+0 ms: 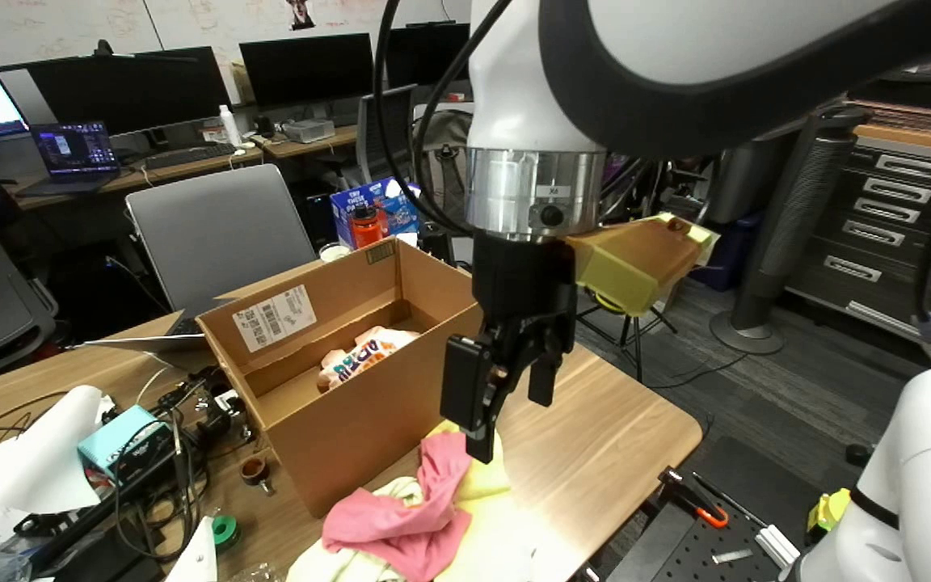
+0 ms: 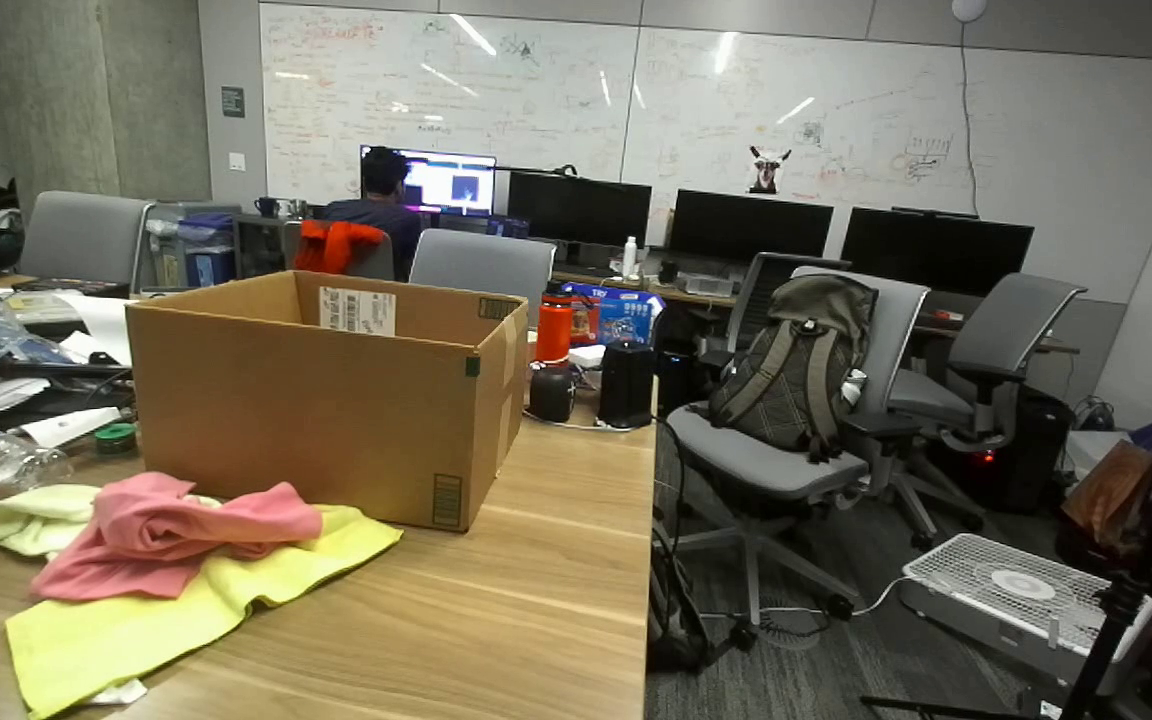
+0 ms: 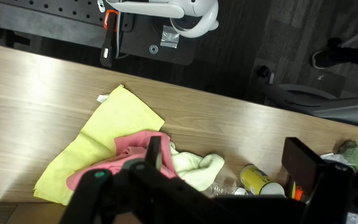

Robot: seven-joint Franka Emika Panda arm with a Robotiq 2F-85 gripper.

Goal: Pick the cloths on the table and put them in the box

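A pink cloth [image 1: 425,517] lies crumpled on the table in front of the box; it also shows in an exterior view [image 2: 166,530] and the wrist view [image 3: 140,140]. A flat yellow cloth [image 2: 156,630] lies partly under it, also in the wrist view [image 3: 113,121]. A pale green cloth [image 3: 197,169] pokes out at its side. The open cardboard box [image 1: 352,440] [image 2: 306,400] holds a pale cloth-like item with coloured letters [image 1: 364,356]. My gripper [image 1: 510,404] is open and empty above the table near the cloths; its fingers stand wide apart in the wrist view [image 3: 227,154].
A yellow canister [image 3: 258,180] and a clear plastic bottle [image 2: 11,460] lie beside the cloths. Cables, papers and a teal box [image 1: 122,436] crowd the table left of the box. An orange bottle [image 2: 553,325] stands behind the box. The table edge [image 3: 197,90] borders the floor.
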